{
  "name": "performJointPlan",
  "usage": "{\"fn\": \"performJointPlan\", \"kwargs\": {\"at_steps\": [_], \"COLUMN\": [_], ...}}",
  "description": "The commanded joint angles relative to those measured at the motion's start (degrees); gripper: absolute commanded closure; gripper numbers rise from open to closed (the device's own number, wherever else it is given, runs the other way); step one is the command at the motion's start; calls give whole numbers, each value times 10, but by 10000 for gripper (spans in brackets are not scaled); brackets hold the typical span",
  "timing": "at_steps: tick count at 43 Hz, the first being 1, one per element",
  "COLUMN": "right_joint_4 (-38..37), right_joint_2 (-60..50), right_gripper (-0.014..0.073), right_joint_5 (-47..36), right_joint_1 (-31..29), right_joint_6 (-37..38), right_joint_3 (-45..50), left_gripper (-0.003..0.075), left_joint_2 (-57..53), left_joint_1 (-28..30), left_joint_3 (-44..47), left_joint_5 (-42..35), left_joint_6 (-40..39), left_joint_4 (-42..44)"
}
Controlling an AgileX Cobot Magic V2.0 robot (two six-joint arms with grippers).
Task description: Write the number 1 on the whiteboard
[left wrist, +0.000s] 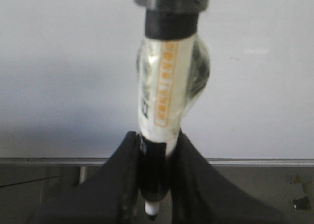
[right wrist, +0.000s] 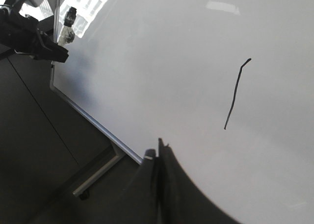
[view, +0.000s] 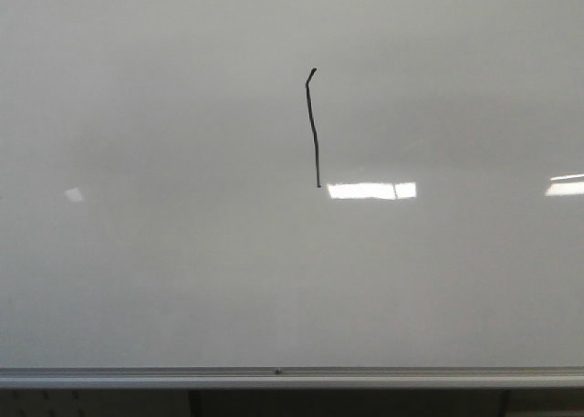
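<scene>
Number 1: we see the number 1 as a thin black stroke, nearly upright and slightly wavy, with a small hook at its top; it sits above the middle of the whiteboard.
Board: we note a glossy pale grey surface with bright glare patches, one just beside the foot of the stroke, and a silver rail along the lower edge.
Left fingers: we find the left gripper clamped on a marker, its white barrel with orange print blurred and its far end cut off.
Right fingers: we see the right gripper pressed together, holding nothing.
Hard to read: we cannot read the marker's print.
</scene>
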Motion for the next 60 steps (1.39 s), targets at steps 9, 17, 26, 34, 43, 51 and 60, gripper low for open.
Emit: {"fn": "performJointPlan", "kwargs": {"at_steps": [9, 17, 26, 34, 43, 51, 60], "right_joint_4": [28, 28, 28, 28, 28, 28, 28], "right_joint_2": [-4, -4, -4, -4, -4, -4, -4], "right_gripper": [654, 654, 654, 654, 654, 654, 654], "right_joint_5": [-17, -17, -17, -17, -21, -24, -100], "right_joint_1": [-4, -4, -4, -4, -4, -4, -4], "right_joint_6": [0, 0, 0, 0, 0, 0, 31], "right_joint_3": [-13, -13, -13, -13, -13, -13, -13], "left_gripper": [740, 739, 617, 463, 271, 131, 132], "left_joint_2": [106, 158, 174, 178, 178, 169, 82], "left_joint_1": [-20, -21, -21, -21, -21, -20, -18], "left_joint_3": [-61, -93, -100, -100, -100, -100, -100], "left_joint_5": [-97, -96, -110, -122, -122, -89, -21], "left_joint_6": [-1, -1, -1, -1, -1, -1, -1], "left_joint_4": [-2, 1, 1, 1, 1, 15, 54]}}
